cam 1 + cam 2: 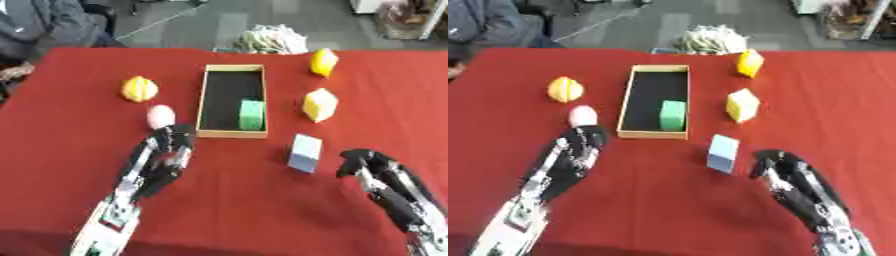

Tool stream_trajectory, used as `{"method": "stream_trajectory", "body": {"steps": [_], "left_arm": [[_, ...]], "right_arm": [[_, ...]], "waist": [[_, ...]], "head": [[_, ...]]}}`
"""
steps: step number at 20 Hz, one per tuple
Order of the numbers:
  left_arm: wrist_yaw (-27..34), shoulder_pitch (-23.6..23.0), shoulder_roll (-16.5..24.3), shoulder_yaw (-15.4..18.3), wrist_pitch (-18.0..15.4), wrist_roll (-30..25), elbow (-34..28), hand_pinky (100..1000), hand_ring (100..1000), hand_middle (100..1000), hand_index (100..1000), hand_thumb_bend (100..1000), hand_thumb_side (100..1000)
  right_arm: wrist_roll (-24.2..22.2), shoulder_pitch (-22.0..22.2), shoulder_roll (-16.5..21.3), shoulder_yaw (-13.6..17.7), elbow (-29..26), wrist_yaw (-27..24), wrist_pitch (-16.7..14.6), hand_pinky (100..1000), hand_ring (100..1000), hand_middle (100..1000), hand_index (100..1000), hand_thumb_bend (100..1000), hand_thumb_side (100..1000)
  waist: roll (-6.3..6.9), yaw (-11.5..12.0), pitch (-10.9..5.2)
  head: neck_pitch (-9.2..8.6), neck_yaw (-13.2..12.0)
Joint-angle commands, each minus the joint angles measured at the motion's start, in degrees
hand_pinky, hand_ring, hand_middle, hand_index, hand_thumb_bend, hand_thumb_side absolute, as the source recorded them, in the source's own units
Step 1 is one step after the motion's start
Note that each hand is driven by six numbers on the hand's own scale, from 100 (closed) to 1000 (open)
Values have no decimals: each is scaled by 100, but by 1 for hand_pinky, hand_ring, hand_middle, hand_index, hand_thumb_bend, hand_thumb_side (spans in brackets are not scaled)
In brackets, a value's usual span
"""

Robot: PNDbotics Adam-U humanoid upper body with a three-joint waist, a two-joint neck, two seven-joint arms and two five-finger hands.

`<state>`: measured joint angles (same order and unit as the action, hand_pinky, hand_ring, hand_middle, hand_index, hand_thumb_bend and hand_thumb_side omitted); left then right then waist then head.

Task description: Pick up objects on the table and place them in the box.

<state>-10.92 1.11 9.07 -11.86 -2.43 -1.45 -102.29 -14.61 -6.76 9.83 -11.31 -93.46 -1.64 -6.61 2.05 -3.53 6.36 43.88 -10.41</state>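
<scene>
A long tan box (204,100) with a black inside stands in the middle of the red table, and a green block (252,114) lies in its near end. A pink egg-shaped thing (160,116) sits left of the box, with my left hand (166,150) just below it, fingers curled and holding nothing. An orange-yellow round thing (139,89) lies further left. Right of the box are two yellow blocks (320,104) (324,62) and a pale blue block (305,153). My right hand (363,162) hovers just right of the blue block, fingers bent, apart from it.
The red table (236,210) has bare cloth along its near side. A white-green bundle (269,40) lies past the far edge. A person in grey sits at the far left corner.
</scene>
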Motion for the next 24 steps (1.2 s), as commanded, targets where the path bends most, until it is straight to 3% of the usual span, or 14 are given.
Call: {"method": "stream_trajectory", "body": {"steps": [1, 23, 24], "left_arm": [[8, 59, 42, -8, -8, -27, -96, 715, 711, 654, 775, 100, 604], [14, 133, 141, 103, -12, 84, -220, 716, 714, 663, 778, 100, 578], [1, 168, 192, 126, -13, 99, -254, 719, 717, 668, 783, 100, 491]], "right_arm": [[-21, -58, 66, 4, -55, 24, -19, 728, 576, 526, 716, 100, 447], [-25, -51, 74, 20, -77, 0, -32, 729, 576, 526, 716, 100, 438], [-24, -47, 76, 22, -76, 1, -32, 729, 576, 526, 716, 100, 440]], "waist": [[29, 5, -24], [32, -1, -35], [37, 2, -42]], "head": [[24, 10], [24, 6], [24, 9]]}}
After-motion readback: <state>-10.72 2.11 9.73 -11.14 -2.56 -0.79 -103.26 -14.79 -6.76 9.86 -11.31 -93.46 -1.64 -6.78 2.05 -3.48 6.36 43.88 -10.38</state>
